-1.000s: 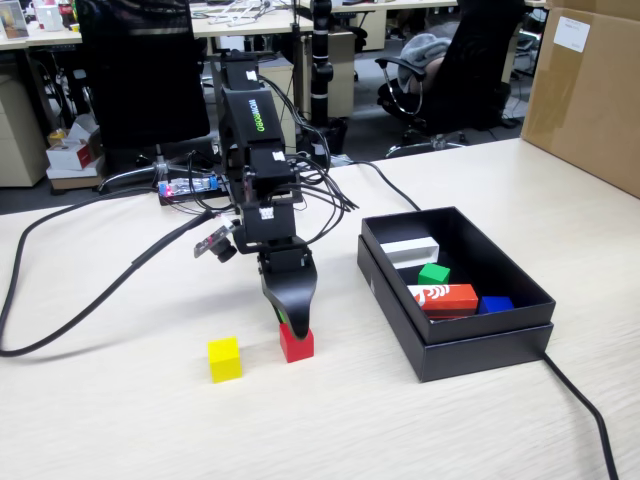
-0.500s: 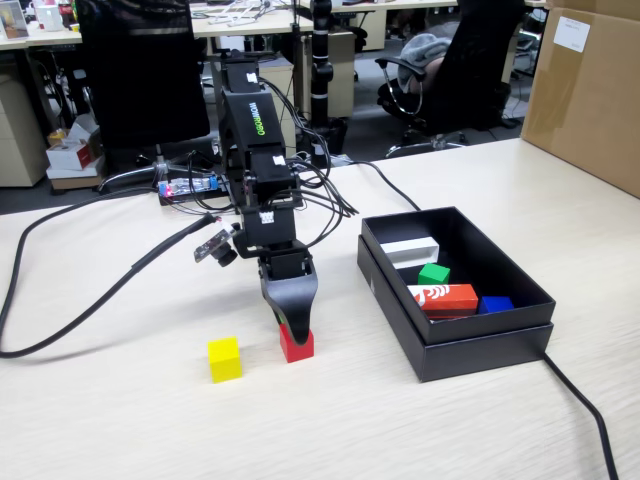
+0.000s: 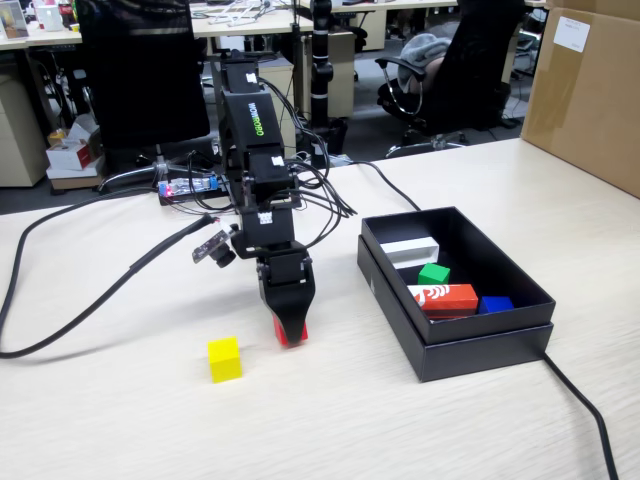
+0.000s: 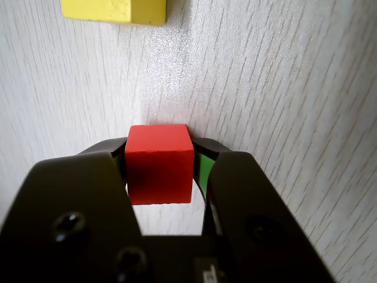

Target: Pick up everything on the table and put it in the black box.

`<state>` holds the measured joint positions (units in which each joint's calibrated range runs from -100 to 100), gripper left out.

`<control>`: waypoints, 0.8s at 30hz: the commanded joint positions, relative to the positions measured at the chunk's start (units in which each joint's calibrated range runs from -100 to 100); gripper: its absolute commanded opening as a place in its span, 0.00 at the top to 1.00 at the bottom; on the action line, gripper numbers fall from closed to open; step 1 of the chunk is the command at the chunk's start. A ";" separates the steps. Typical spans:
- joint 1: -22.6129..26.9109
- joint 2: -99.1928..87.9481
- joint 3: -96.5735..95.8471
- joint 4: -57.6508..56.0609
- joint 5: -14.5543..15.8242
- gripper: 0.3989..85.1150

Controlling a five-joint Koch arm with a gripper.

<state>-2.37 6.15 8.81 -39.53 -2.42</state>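
Claw (image 4: pixel 159 154) is clamped on the red cube (image 4: pixel 159 171): the wrist view shows a jaw pressed against each side face, with the cube filling the gap between them. In the fixed view the arm (image 3: pixel 255 160) points straight down and the claw (image 3: pixel 291 335) sits at worktop level, with the red cube (image 3: pixel 285 335) peeking out at the tip. Whether the cube touches the worktop (image 3: pixel 400 420) or is just off it, cannot tell.

Yellow cube (image 3: pixel 225 359) sits loose on the worktop, just beside the claw on its left in the fixed view, not touching. In the wrist view the yellow cube (image 4: pixel 115 10) is at the top edge, cut off by the frame and apart from the red one.

Black box (image 3: pixel 470 345) is to the right of the arm in the fixed view, open top, clear of the claw. Inside: white block (image 3: pixel 410 250) toward the back, green cube (image 3: pixel 433 273) next to it, an orange-red pack with white print (image 3: pixel 443 297) near the front wall, and a blue cube (image 3: pixel 495 304) to its right.

A black cable (image 3: pixel 585 410) runs off the box's front right corner across the worktop.
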 commanded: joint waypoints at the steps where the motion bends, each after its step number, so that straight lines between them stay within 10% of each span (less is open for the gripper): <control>1: -0.10 -1.16 3.79 2.16 -0.29 0.97; 11: 2.59 -22.50 12.32 -14.42 2.10 0.97; 24: 19.15 -37.76 9.32 -16.24 7.33 0.97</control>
<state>16.39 -30.61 15.56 -55.56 4.22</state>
